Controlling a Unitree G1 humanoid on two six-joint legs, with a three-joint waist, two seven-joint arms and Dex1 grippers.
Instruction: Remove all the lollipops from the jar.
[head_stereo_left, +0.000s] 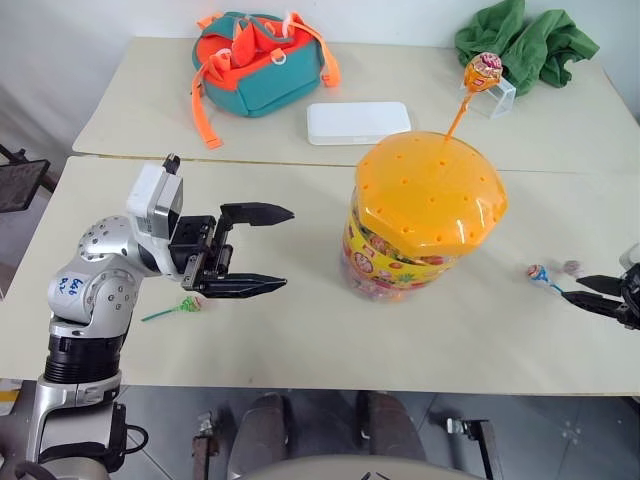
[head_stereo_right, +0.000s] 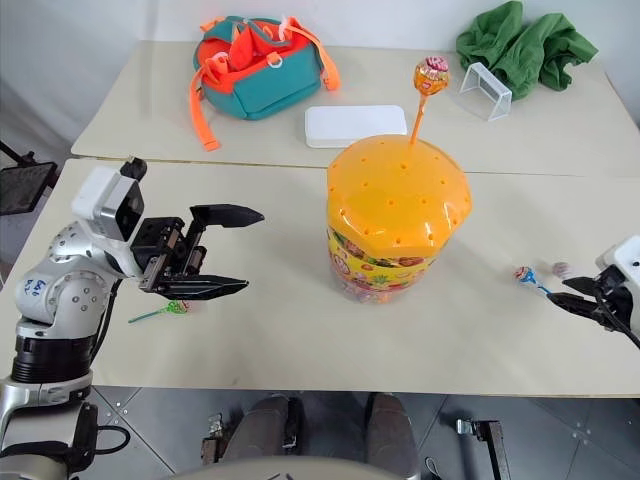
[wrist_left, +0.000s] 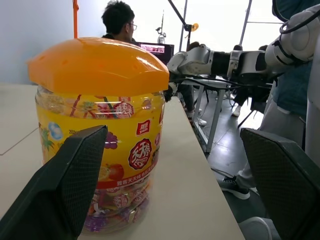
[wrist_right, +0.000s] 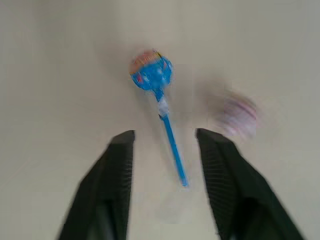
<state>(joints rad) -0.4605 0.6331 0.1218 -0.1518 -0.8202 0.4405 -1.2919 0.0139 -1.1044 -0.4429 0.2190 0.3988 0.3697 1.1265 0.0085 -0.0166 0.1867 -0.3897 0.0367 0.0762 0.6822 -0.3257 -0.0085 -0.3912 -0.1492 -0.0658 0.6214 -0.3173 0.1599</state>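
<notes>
The jar (head_stereo_left: 425, 215) stands mid-counter (head_stereo_left: 300, 330), with one lollipop (head_stereo_left: 483, 72) planted in its orange lid at about 1 o'clock. The right gripper (wrist_right: 165, 145), jaws parted and holding nothing, hovers over a blue-stick lollipop (wrist_right: 159, 95) lying on the counter at the jar's 3 o'clock; another blurred candy (wrist_right: 236, 116) lies just beside it. The left gripper (head_stereo_left: 262, 250) waits wide open at the jar's 9 o'clock, a green-stick lollipop (head_stereo_left: 178, 307) lying under it. The drop-off looks finished, so the right gripper should lift straight up clear of the stick, then approach the last lollipop from above and pinch its stick low.
</notes>
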